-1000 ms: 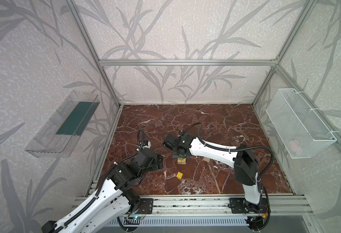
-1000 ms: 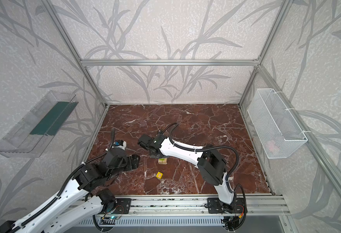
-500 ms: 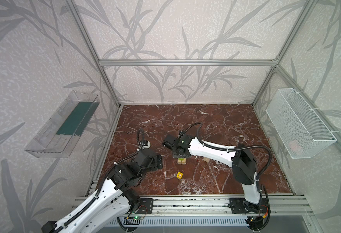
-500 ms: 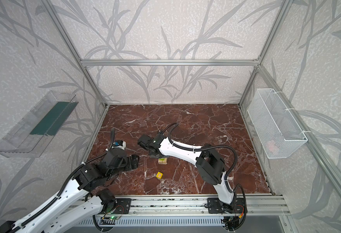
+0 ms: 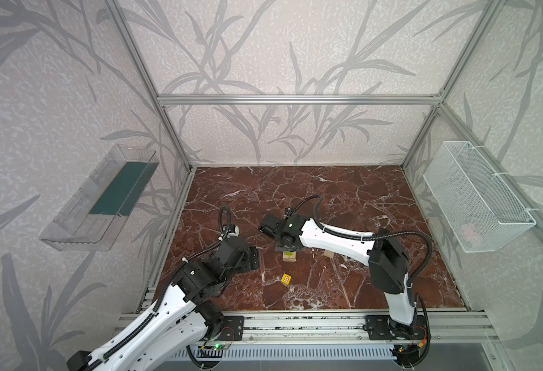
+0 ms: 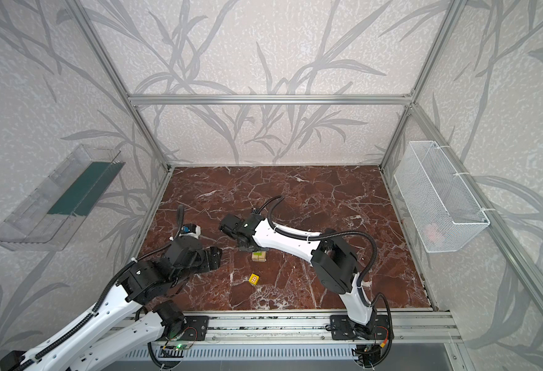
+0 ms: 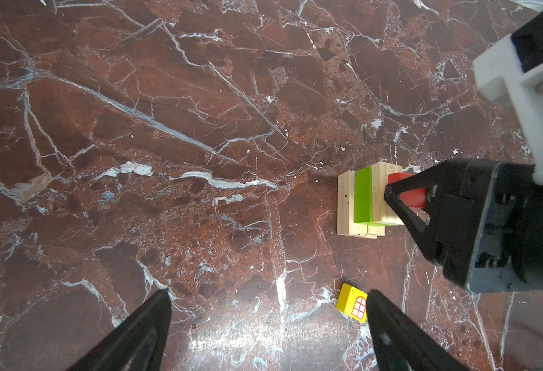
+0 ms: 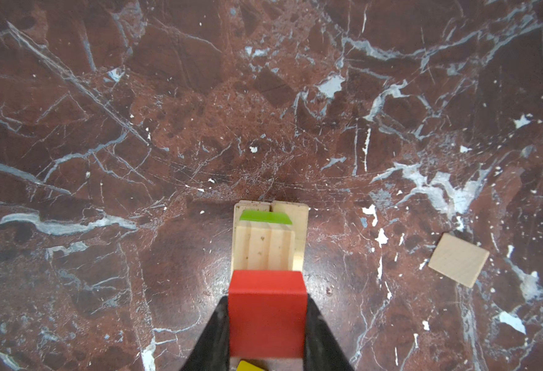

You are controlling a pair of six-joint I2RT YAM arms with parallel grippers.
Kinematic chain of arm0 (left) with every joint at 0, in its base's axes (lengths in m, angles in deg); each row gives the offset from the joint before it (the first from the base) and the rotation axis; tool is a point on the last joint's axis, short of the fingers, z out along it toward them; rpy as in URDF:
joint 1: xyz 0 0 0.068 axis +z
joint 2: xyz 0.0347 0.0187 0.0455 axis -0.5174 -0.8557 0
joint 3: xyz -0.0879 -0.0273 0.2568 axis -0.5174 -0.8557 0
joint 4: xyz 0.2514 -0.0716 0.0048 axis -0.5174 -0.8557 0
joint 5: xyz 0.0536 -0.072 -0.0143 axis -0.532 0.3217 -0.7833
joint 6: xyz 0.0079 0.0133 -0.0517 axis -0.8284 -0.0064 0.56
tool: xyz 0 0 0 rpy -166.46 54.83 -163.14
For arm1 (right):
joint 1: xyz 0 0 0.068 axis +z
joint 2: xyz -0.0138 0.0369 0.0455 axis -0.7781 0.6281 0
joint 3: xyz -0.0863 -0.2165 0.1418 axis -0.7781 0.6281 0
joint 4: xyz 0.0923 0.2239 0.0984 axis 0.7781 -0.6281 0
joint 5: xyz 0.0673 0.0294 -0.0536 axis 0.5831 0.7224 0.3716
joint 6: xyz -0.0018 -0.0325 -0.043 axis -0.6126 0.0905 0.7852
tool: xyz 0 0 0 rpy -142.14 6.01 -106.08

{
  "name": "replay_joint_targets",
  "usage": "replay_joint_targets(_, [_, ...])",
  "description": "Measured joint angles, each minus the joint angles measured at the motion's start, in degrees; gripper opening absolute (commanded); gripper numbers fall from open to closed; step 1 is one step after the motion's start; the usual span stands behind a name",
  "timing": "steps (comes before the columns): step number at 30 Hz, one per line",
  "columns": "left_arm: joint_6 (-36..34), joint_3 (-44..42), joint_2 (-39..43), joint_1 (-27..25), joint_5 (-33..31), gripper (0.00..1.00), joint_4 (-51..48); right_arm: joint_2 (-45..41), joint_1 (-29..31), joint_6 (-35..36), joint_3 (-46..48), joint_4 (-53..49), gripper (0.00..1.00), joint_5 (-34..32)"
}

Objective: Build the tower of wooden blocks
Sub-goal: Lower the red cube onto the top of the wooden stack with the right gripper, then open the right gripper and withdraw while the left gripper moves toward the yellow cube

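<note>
Yellow cube (image 5: 286,278): nearest us, loose on the marble floor (image 5: 328,192) with its red window mark up, well short of the stack. We judge it is waiting as a later layer.
Left gripper (image 7: 267,294): its jaws are spread wide with nothing between them, well above the floor. In its wrist view the yellow cube sits just beside one finger, so we read this as lining up for a pick.
Tower (image 5: 289,256): mid-floor, with pale bars (image 7: 347,205) at the base and a lime-green bar (image 7: 363,199) lying under another pale bar on top.
Red cube (image 8: 267,308): pinched at its sides by the right gripper (image 8: 266,298), over one end of the upper pale bar. We cannot tell whether it is seated yet. We think the side hold leaves its underside free to land flat.
Pale block (image 8: 458,259): loose on the floor on the right arm's side, apart from the stack.
Clear wall tray (image 5: 80,218): on the left wall, holding a dark green sheet (image 5: 119,189). We make out nothing else in it.
Wire basket (image 5: 450,180): on the right wall, with something pinkish (image 5: 467,231) low inside, too blurred to name.
</note>
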Motion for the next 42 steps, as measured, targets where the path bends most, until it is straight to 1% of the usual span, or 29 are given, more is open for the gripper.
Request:
replay_joint_targets(6, [0.00,-0.02,-0.02,0.00,-0.33,0.93,0.00,0.26,-0.07,0.00,0.00,0.09,0.29,0.37])
replay_joint_targets(12, [-0.02,-0.07,-0.11,0.04,-0.37,0.94,0.00,0.42,-0.07,-0.04,-0.02,0.15,0.37,0.39])
replay_joint_targets(18, [-0.02,-0.09,-0.35,0.26,-0.37,0.94,0.02,1.18,-0.11,-0.02,-0.55,0.15,0.40,0.44])
replay_joint_targets(26, [-0.04,-0.09,-0.76,0.26,-0.35,0.94,0.02,1.31,-0.15,0.00,-0.90,0.13,0.40,0.46])
replay_joint_targets(30, [-0.04,-0.09,-0.76,0.31,-0.35,0.94,0.02,1.31,-0.28,-0.02,-0.90,0.13,0.41,0.52])
replay_joint_targets(33, [-0.04,-0.09,-0.76,0.31,-0.35,0.94,0.02,1.31,-0.42,-0.09,-0.90,0.13,0.43,0.68])
replay_joint_targets(42, [-0.04,-0.07,-0.74,0.31,-0.15,0.93,-0.33,0.70,-0.52,0.42,-0.83,0.87,0.55,2.12])
